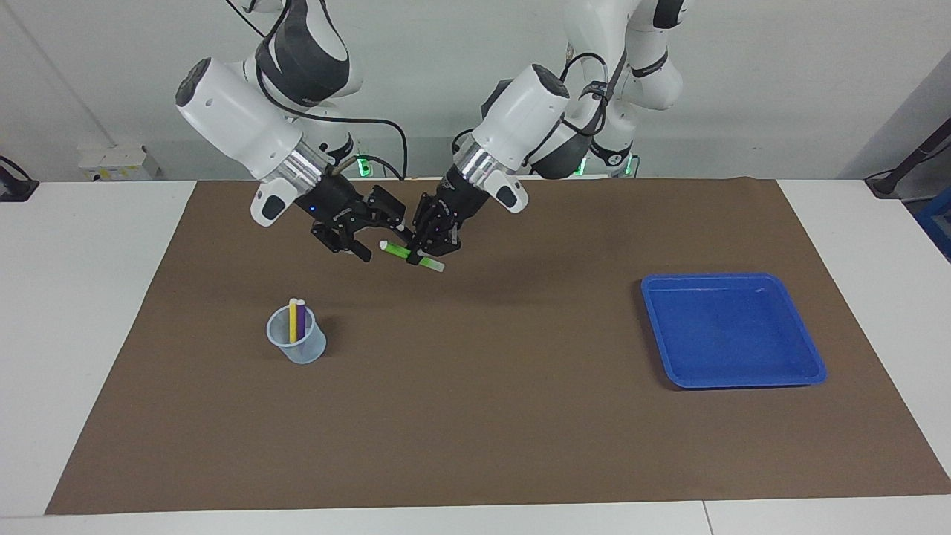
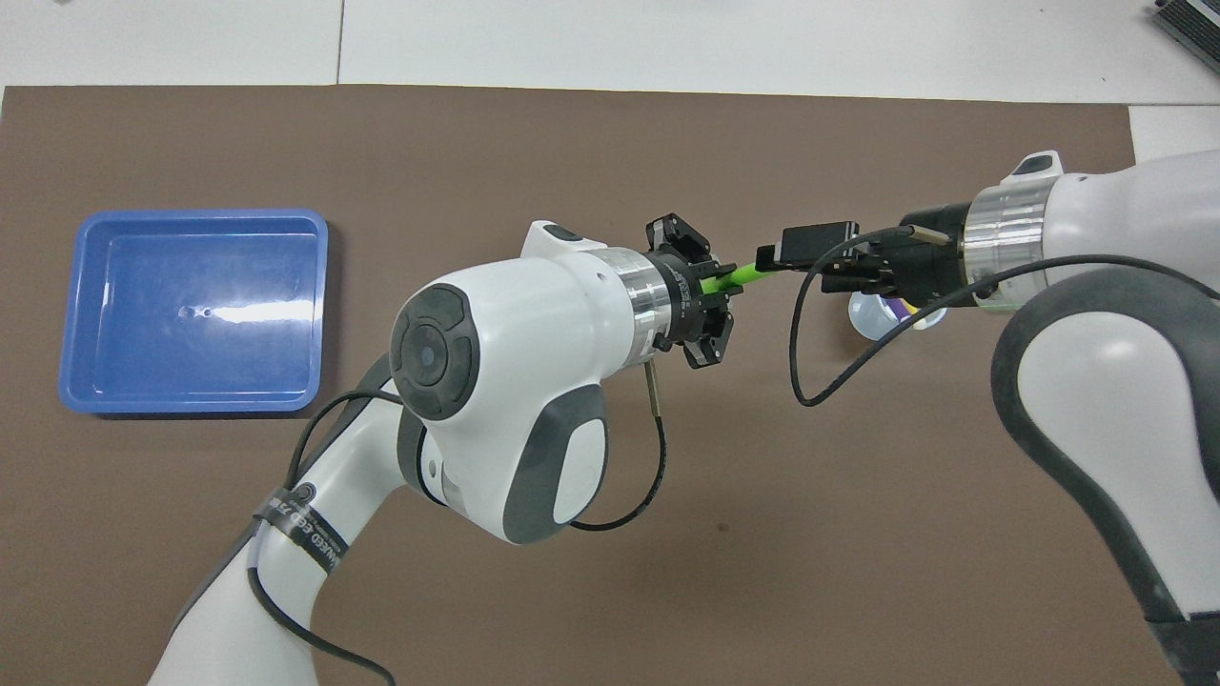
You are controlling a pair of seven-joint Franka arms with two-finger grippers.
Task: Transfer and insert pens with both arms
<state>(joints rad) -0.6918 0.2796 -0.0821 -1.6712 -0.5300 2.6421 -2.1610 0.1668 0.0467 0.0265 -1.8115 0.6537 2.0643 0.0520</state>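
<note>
Left gripper (image 1: 425, 249) clamps the green pen (image 1: 411, 255); right gripper (image 1: 377, 236) gapes at its 9 o'clock tip. Early release drops it.

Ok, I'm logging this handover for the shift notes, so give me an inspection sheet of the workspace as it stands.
Surface: brown mat on a white table.
Job's things: green pen held in the air; yellow pen and purple pen standing in the clear cup.
Clutter: blue tray, toward the left arm's end, nothing in it.
Grippers: left tool shut on the green pen over the mat; right tool open around the pen's whitish end.
Cables: black cable looping off each wrist, clear of the pen.
Surroundings: pale wall; small box on the table edge by the right arm's base.
</note>
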